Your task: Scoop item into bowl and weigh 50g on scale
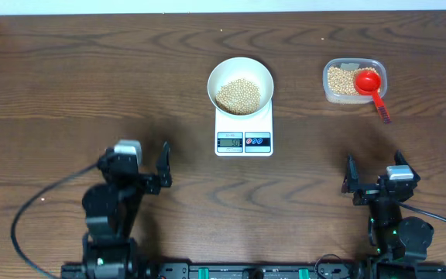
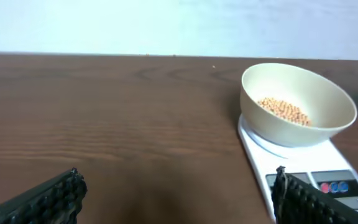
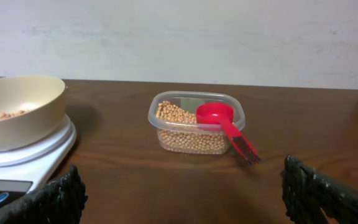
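Observation:
The white bowl [image 1: 221, 74] stands on the white scale [image 1: 244, 126] at the table's centre back, with a pile of pale-tan beans [image 1: 241, 95] in it. In the left wrist view the bowl [image 2: 328, 102] and its beans [image 2: 283, 111] show at the right, on the scale [image 2: 291, 163]. My left gripper [image 1: 136, 163] [image 2: 179, 200] hangs open near the front left, nothing between its fingers. My right gripper [image 1: 374, 172] [image 3: 182, 196] is open at the front right, also holding nothing. Both are well clear of the scale.
A clear plastic tub [image 1: 326, 87] [image 3: 166, 134] of more beans sits at the back right, with a red scoop [image 1: 368, 82] [image 3: 215, 114] resting in it and its handle over the near right rim. Cables trail along the table's front edge.

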